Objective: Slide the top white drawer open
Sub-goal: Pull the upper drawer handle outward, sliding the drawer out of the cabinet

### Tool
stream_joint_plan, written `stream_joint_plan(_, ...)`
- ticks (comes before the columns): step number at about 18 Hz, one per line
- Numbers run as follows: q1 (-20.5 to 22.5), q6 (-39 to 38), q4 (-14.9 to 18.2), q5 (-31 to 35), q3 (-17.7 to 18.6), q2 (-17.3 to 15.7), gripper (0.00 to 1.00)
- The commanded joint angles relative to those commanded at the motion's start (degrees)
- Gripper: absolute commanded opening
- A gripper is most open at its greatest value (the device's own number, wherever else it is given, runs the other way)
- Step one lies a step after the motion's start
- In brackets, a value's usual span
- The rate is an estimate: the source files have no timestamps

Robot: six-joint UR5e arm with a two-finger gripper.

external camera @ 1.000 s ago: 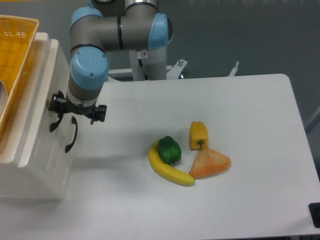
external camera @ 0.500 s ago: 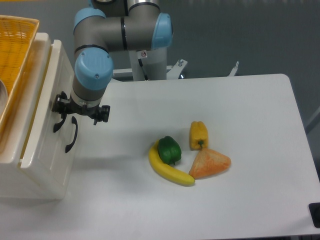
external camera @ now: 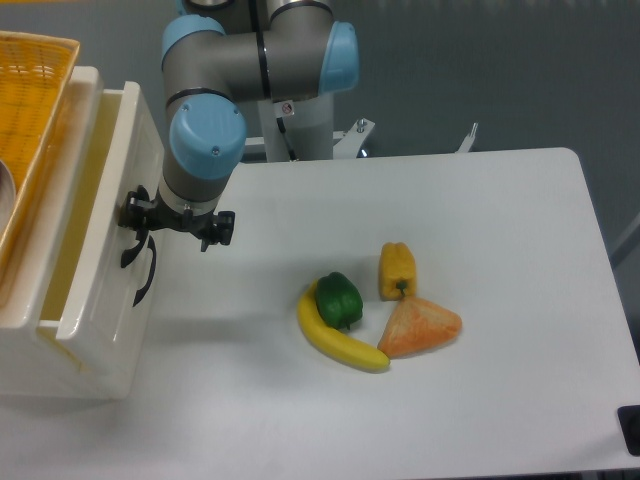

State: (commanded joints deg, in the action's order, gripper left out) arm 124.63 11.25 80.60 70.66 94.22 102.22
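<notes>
The cream-white cabinet (external camera: 40, 330) stands at the table's left edge. Its top white drawer (external camera: 140, 130) is slid partly out to the right, showing a pale interior gap. My gripper (external camera: 138, 238) points down at the drawer's front and is open at its curved black handle (external camera: 130, 252). Just below, the lower drawer (external camera: 105, 350) sits flush in the cabinet, and its own black handle (external camera: 148, 280) is untouched.
A wicker basket (external camera: 30, 90) sits on top of the cabinet. On the table lie a banana (external camera: 335, 340), a green pepper (external camera: 338, 298), a yellow pepper (external camera: 397, 268) and an orange wedge (external camera: 420, 327). The arm's base (external camera: 300, 120) is at the table's back edge.
My gripper has moved right, and the top drawer has slid out of the cabinet by a few centimetres. The lower drawer has stayed put.
</notes>
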Motion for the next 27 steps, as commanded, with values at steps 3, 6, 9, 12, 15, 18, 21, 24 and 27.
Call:
stream_joint_plan(3,1.0,2.5,0.0,0.0,0.0,0.0,1.0)
stream_joint_plan(6,1.5,4.2,0.0,0.1,0.0,0.1,1.0)
stream_joint_plan(9,2.4,5.5,0.0,0.0,0.0,0.0,1.0)
stream_joint_plan(12,2.8,7.2,0.5,0.0,0.0,0.0,1.0)
stream_joint_plan(15,3.2,8.5,0.8,0.0,-0.1,-0.1,1.0)
stream_joint_plan(18,3.6,9.8,0.8,1.0,-0.3,-0.1,1.0)
stream_joint_plan(21,4.3,11.2,0.8,1.3,-0.4,-0.2,1.0)
stream_joint_plan(24,4.8,11.3,0.8,1.6,-0.4,-0.1,1.0)
stream_joint_plan(27,5.4,12.4,0.9,1.7,-0.7,-0.1,1.0)
